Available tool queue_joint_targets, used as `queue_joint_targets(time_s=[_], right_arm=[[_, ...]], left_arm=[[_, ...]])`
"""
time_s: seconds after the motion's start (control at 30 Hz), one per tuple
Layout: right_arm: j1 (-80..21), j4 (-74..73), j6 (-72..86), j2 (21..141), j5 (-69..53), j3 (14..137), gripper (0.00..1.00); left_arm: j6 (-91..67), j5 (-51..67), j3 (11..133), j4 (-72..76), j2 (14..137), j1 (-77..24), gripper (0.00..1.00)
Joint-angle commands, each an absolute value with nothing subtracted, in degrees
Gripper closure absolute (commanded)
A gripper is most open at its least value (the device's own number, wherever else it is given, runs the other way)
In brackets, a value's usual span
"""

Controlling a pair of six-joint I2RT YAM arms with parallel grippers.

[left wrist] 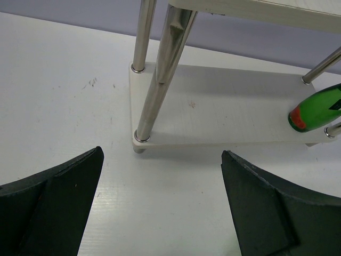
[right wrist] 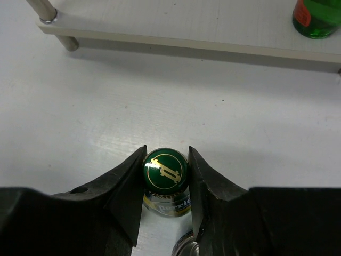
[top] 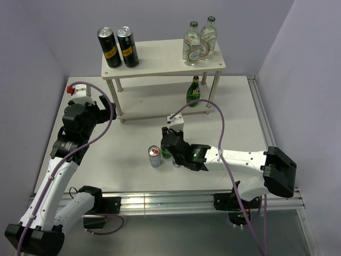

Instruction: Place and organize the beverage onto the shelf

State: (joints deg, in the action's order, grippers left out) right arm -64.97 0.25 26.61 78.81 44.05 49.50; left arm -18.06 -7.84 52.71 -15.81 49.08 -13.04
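Pale two-tier shelf (top: 160,56) along the desk's far edge. On top, two black cans (top: 118,47) left, two clear bottles (top: 200,40) right. Green bottle (top: 194,92) upright on the lower board's right end. Mid-desk: silver red-topped can (top: 154,156) beside second green bottle (right wrist: 165,170), upright, pinched by right gripper (right wrist: 166,154).

The left arm (top: 56,176) is raised from its base at the near left and bent forward at the elbow. The left gripper (top: 104,109) is held with its fingers (left wrist: 53,208) spread wide apart, and nothing is gripped between them. The right arm (top: 240,157) is stretched low from its base toward the middle, with the wrist turned leftward. The right gripper (right wrist: 166,170) is closed on the cap of a dark green bottle (right wrist: 165,169), which is pinched from both sides by the fingers (right wrist: 125,181).
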Motion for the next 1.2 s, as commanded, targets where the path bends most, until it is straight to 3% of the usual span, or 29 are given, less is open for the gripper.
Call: queue_joint_targets(time_s=[0.0,0.53,1.17], right_arm=[[-63.4,4.4,21.0,77.8,46.9,56.2,1.0],[-43.1,9.8,13.7,83.3,36.9,71.2,1.0],[-34.5,13.5,9.2,96.9,34.5,83.8,1.0]], left_arm=[[-17.1,-7.6,53.5,-15.2,47.8,-12.7,0.01],[-17.1,-7.9,53.3,-14.9,49.0,-12.7,0.01],[-17.2,-7.6,53.6,-14.9,49.7,-12.7,0.01]])
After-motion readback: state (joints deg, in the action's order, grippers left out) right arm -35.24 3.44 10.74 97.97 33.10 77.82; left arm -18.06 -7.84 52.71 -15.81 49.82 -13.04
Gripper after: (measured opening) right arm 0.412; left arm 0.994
